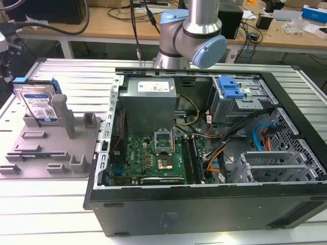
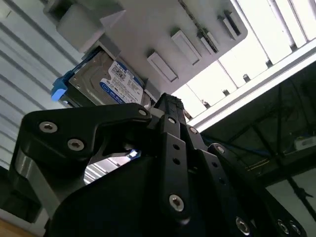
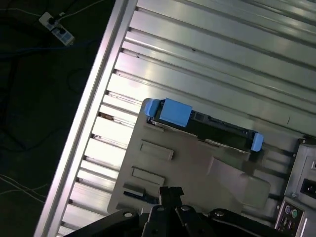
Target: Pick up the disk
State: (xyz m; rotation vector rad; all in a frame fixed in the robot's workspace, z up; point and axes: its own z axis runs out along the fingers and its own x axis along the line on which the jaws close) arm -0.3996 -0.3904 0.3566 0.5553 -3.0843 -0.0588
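The disk (image 1: 40, 104) stands on edge, slotted in the grey fixture (image 1: 56, 153) on the counter (image 1: 82, 71), at the exterior view's left (upright, I judge, so its edges stay reachable). In the second wrist view the pincer (image 2: 168, 101) is pressed together, empty, and apart from the disk.

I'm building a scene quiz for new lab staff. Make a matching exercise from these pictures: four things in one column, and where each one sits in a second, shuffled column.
Things:
1. disk
2. grey fixture
3. blue-topped drive cage
4. robot arm

Places:
A. inside the open computer case
B. flat on the slatted table, beside the case
C. upright on its edge in the grey fixture
D. rising beyond the case's far wall

Pairs: 1-C, 2-B, 3-A, 4-D.
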